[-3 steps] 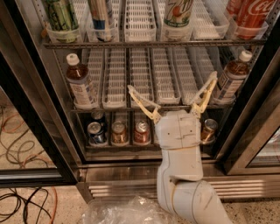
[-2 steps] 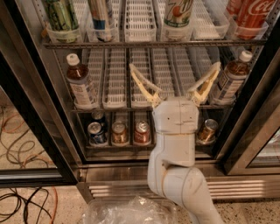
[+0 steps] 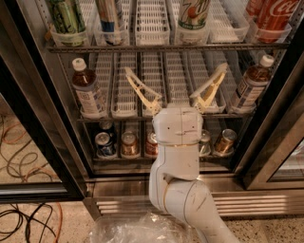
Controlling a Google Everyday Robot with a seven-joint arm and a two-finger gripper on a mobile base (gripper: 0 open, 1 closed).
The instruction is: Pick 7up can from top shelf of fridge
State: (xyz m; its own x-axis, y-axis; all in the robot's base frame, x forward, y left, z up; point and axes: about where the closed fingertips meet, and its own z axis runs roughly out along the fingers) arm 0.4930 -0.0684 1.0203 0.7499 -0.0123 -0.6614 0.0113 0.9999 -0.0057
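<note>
The 7up can [image 3: 194,13], white with a green band and a slanted logo, stands on the top shelf [image 3: 166,46] of the open fridge [image 3: 28,118], right of centre; its lid is cut off by the frame's top. My gripper [image 3: 175,76] is open, its two cream fingers [image 3: 142,90] spread wide in a V. It hangs empty in front of the middle shelf, below the can and slightly left of it. The white arm rises from the bottom centre.
A dark green can [image 3: 66,16], a blue-white can [image 3: 108,16] and a red Coca-Cola can [image 3: 275,16] share the top shelf. Brown bottles [image 3: 88,88] [image 3: 251,85] stand on the middle rack. Small cans [image 3: 129,143] line the bottom rack. Cables [image 3: 23,156] lie on the floor at left.
My gripper has risen and moved slightly left, from the middle rack's front edge toward the top shelf. The fingers stay spread. The cans have not moved.
</note>
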